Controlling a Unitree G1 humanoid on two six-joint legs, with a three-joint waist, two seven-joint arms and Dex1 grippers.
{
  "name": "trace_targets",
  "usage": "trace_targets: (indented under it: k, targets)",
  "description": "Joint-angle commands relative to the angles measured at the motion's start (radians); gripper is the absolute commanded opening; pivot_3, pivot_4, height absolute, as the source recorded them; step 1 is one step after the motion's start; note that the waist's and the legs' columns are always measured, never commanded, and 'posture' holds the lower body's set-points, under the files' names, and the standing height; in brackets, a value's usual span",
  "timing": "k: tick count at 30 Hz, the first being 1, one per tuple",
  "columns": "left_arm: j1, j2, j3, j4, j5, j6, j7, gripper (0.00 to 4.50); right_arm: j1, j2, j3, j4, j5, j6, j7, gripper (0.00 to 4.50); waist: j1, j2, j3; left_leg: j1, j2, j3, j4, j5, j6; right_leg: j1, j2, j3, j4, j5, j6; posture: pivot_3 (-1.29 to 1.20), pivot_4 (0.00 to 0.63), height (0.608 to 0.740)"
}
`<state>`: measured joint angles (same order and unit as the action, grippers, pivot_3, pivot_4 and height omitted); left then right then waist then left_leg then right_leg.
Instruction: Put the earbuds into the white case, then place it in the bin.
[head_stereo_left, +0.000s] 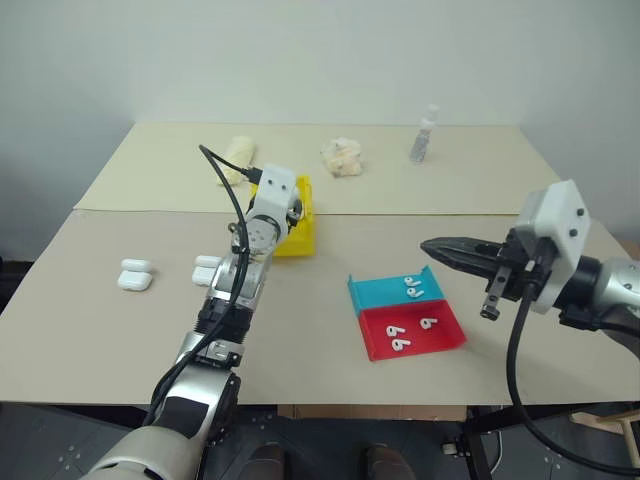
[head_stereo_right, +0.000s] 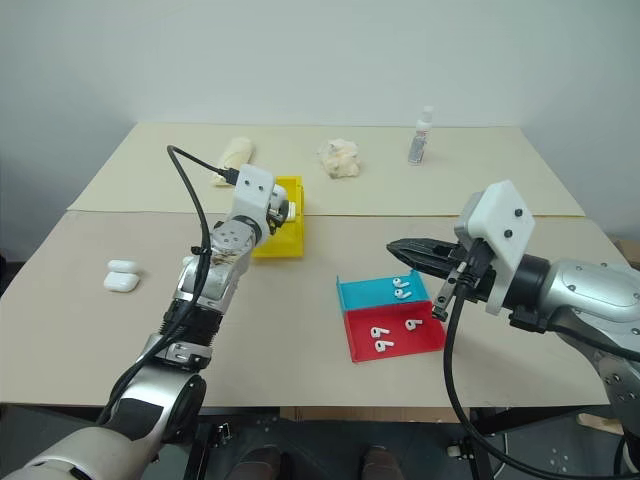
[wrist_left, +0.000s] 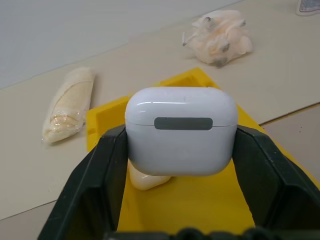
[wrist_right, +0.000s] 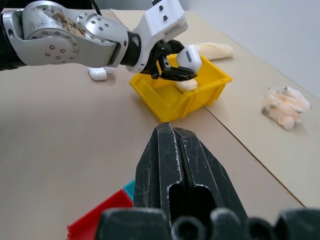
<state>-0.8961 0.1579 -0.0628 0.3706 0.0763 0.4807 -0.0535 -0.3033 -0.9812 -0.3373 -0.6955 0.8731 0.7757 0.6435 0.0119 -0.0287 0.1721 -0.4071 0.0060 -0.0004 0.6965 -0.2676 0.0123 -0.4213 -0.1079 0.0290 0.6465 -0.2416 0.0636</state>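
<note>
My left gripper (head_stereo_left: 294, 212) reaches level over the yellow bin (head_stereo_left: 305, 242) and is shut on a white case (wrist_left: 180, 131), which it holds upright with its lid closed, just above the bin's floor. Another white case (wrist_right: 188, 84) lies in the bin beneath it. Several earbuds (head_stereo_left: 415, 287) lie in the teal tray (head_stereo_left: 372, 295) and the red tray (head_stereo_left: 447, 336) at the right. My right gripper (head_stereo_left: 426, 245) is shut and empty, hovering above the table to the right of the trays, pointing left. More white cases (head_stereo_left: 135, 275) rest on the table at the left.
Along the far side of the table lie a wrapped roll (head_stereo_left: 238, 155), a crumpled wrapper (head_stereo_left: 342, 157) and a small bottle (head_stereo_left: 424, 135). One of the cases (head_stereo_left: 208, 268) sits beside my left forearm. A seam crosses the table under the bin.
</note>
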Motion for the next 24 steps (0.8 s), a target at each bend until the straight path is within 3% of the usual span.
trace_targets:
  k: [1, 5, 12, 24]
  targets:
    - [-0.017, 0.004, -0.014, -0.033, 0.017, -0.042, -0.014, 4.48, 0.006, -0.012, -0.030, -0.023, -0.002, -0.006, -0.005, 0.00, 0.000, 0.000, 0.000, 0.000, 0.000, 0.000, 0.000, 0.000, 0.000, 0.000, 0.000, 0.000, 0.000, 0.000, 0.000, 0.00, 0.150, 0.740]
    - [0.029, 0.019, -0.008, -0.112, -0.025, -0.073, -0.097, 4.48, 0.023, -0.014, -0.027, -0.022, -0.016, -0.012, 0.002, 0.00, 0.000, 0.000, 0.000, 0.000, 0.000, 0.000, 0.000, 0.000, 0.000, 0.000, 0.000, 0.000, 0.000, 0.000, 0.000, 0.00, 0.150, 0.740]
    - [0.192, 0.152, 0.052, -0.377, -0.275, -0.014, -0.470, 4.48, 0.109, -0.062, -0.063, 0.008, -0.087, -0.065, 0.123, 0.00, -0.004, 0.000, 0.000, 0.001, 0.001, 0.000, 0.000, 0.000, 0.000, 0.000, 0.000, 0.000, 0.001, 0.000, 0.000, 0.00, 0.150, 0.740]
    - [0.480, 0.562, 0.219, -0.729, -0.565, 0.092, -0.876, 4.48, 0.343, -0.137, -0.269, 0.304, -0.297, -0.480, 0.659, 0.00, -0.005, 0.001, 0.000, 0.002, 0.001, 0.001, 0.000, 0.000, 0.000, 0.001, 0.000, 0.001, -0.004, 0.000, 0.000, 0.00, 0.150, 0.740]
